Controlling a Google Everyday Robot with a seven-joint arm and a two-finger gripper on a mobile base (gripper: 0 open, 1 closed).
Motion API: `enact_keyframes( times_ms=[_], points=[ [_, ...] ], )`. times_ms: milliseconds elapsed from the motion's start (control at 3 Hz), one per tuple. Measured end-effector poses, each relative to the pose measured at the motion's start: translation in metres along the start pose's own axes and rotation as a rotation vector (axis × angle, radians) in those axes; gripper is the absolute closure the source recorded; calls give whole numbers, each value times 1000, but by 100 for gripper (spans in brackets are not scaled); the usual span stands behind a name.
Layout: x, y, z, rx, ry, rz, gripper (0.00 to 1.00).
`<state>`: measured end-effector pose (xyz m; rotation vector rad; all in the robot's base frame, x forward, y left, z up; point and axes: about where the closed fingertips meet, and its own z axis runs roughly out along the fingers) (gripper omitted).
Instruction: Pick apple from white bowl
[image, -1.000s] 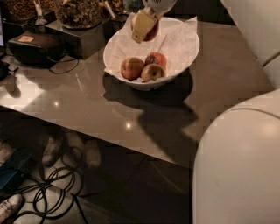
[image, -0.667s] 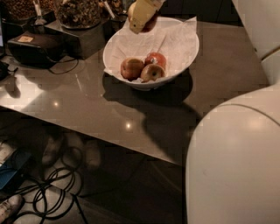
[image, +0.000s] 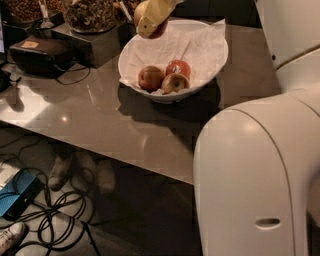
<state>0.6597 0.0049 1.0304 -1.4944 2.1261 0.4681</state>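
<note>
A glossy grey-brown table (image: 100, 120) stands over a dim floor strewn with black cables (image: 55, 210). The robot's white body (image: 250, 175) fills the right foreground. One white bowl (image: 167, 96), lined with paper, holds three apples (image: 151, 77). At least two containers of nuts (image: 90, 15) sit behind it to the left. The gripper (image: 150, 22) hangs above the bowl's far left rim, pinching the apple (image: 159, 33) clear of the bowl. Compared with a second ago, gripper and apple are higher and further left, and the three apples in the bowl lie unchanged.
</note>
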Motion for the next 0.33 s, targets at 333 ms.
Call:
enact_keyframes(
  times_ms=[333],
  points=[
    [-12,-2,3,1,-41,-5,100]
  ],
)
